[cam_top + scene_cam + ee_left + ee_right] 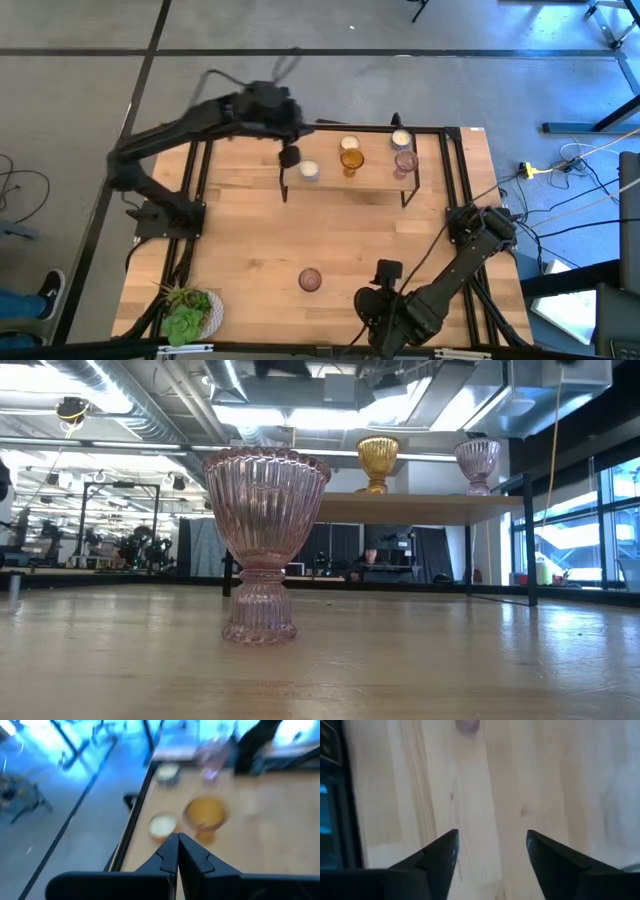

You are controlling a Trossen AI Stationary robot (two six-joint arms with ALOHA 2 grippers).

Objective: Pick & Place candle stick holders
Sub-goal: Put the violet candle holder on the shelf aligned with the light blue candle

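Observation:
A low wooden shelf (380,182) stands at the table's far side. On it stand three whitish cups (309,170) (349,143) (400,138), an amber cup (351,160) and a pink cup (405,162), all on their feet. A second pink cup (310,279) stands upright on the table near the front, and fills the low view (262,540). My left gripper (289,157) is above the shelf's left end, beside the leftmost whitish cup, shut and empty (176,845). My right gripper (385,268) is open and empty (491,850), right of the front pink cup (468,724).
A leafy green plant in a white pot (188,310) stands at the table's front left corner. The shelf's dark legs (408,195) stand on the table. Bare wood lies between the shelf and the front pink cup.

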